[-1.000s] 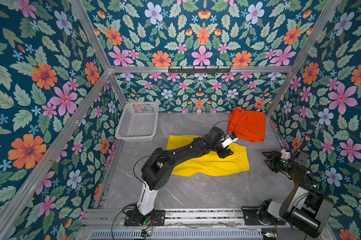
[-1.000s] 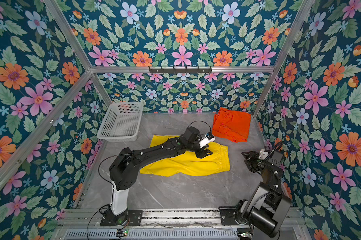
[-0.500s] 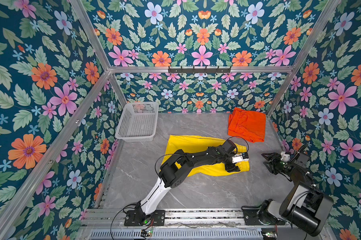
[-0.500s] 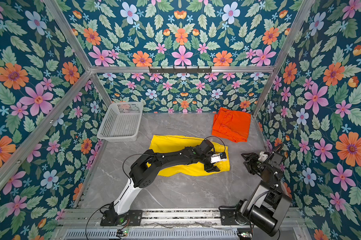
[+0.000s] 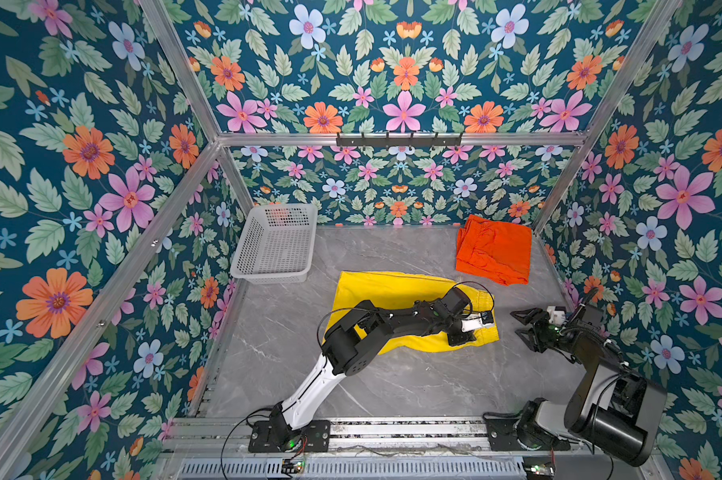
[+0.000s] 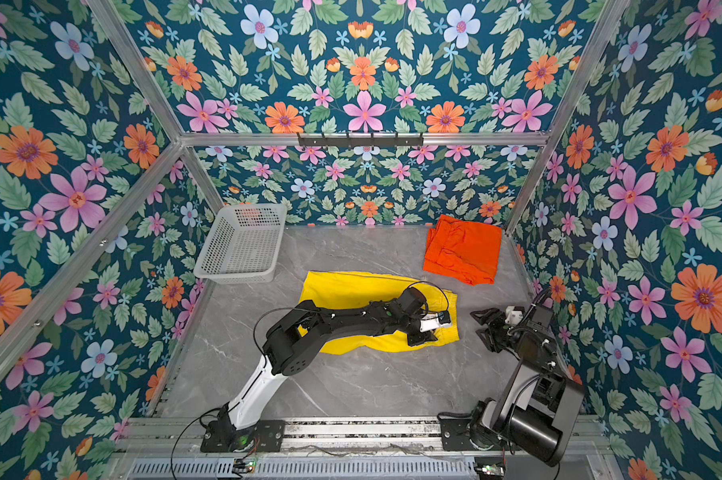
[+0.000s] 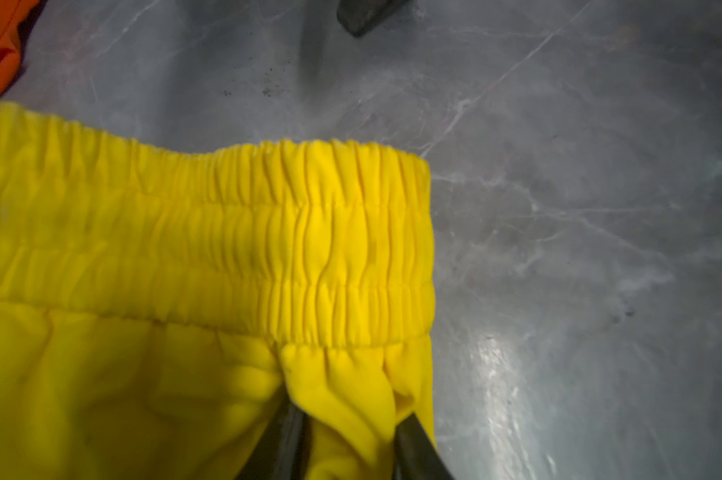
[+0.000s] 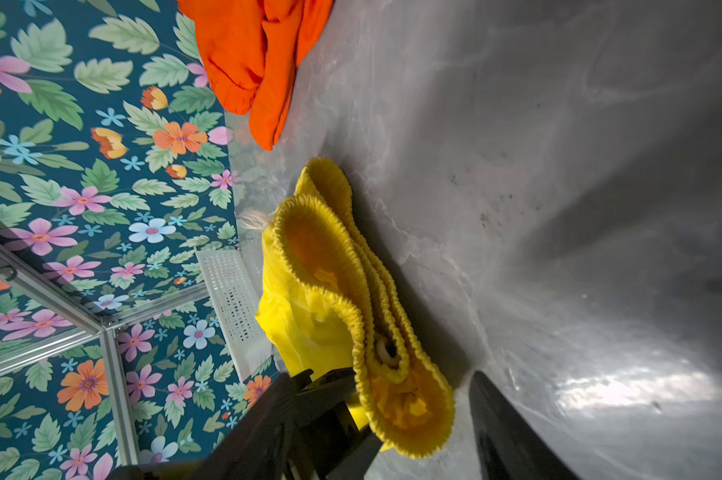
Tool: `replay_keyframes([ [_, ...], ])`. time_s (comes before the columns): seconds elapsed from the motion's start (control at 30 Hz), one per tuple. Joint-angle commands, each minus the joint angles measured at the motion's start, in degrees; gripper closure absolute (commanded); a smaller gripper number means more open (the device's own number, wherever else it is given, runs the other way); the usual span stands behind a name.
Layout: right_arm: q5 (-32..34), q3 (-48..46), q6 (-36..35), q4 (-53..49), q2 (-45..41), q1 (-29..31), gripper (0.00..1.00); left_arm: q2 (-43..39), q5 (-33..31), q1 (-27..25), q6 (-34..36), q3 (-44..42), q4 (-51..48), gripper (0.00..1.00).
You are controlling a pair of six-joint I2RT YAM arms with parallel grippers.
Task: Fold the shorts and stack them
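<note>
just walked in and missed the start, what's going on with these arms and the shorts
The left hand pinches the yellow shorts just below the waistband, near one end. The right hand is open, facing that end but not gripping it. The orange shorts sit folded in the far right corner, apart from the yellow pair, so nothing is stacked yet.
</note>
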Motion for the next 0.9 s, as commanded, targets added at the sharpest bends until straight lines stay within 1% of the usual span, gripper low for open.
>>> replay_keyframes([
  [0.0, -1.57, 0.8, -1.04, -2.43, 2.6, 1.6, 0.32, -2.13, 8.57, 1.93, -8.6, -4.75, 9.26, 0.85],
  [0.07, -2.11, 0.78, -0.84, -2.62, 4.43, 2.15, 0.31, -3.12, 11.7, 2.85, -12.54, -8.32, 16.97, 0.91],
  [0.1, -2.68, 0.39, -0.28, -1.88, 5.26, 2.16, 0.31, -3.33, 13.01, 3.29, -14.42, -9.4, 19.59, 0.92],
  [0.17, -4.43, -0.83, 1.89, 1.53, 6.45, 4.74, 0.31, -3.27, 15.59, 3.97, -16.93, -10.06, 22.35, 0.92],
  [0.23, -7.46, -1.82, 4.13, 5.99, 7.22, 7.1, 0.31, -3.27, 15.97, 4.16, -18.04, -10.61, 24.19, 0.92],
  [0.33, -9.5, -2.65, 7.52, 11.59, 6.71, 10.74, 0.31, -3.01, 15.79, 4.28, -18.0, -10.23, 23.4, 0.92],
  [0.4, -6.82, -2.48, 7.78, 11.1, 5.18, 12.07, 0.3, -3.05, 16.09, 4.52, -18.07, -10.26, 23.35, 0.93],
  [0.47, -6.49, -2.93, 9.27, 12.11, 4.37, 12.25, 0.3, -3.14, 16.0, 4.68, -18.15, -10.37, 23.35, 0.94],
  [0.6, -8.94, -4.27, 13.54, 17.22, 4.88, 12.76, 0.29, -3.27, 16.08, 4.73, -18.39, -10.37, 23.35, 0.94],
  [0.73, -9.36, -4.7, 16.28, 20.5, 5.53, 13.0, 0.29, -3.27, 14.65, 4.74, -18.04, -10.3, 22.38, 0.94],
  [0.87, -10.65, -6.18, 23.11, 28.22, 6.37, 12.92, 0.28, -3.37, 12.85, 4.86, -17.52, -10.28, 20.85, 0.94],
])
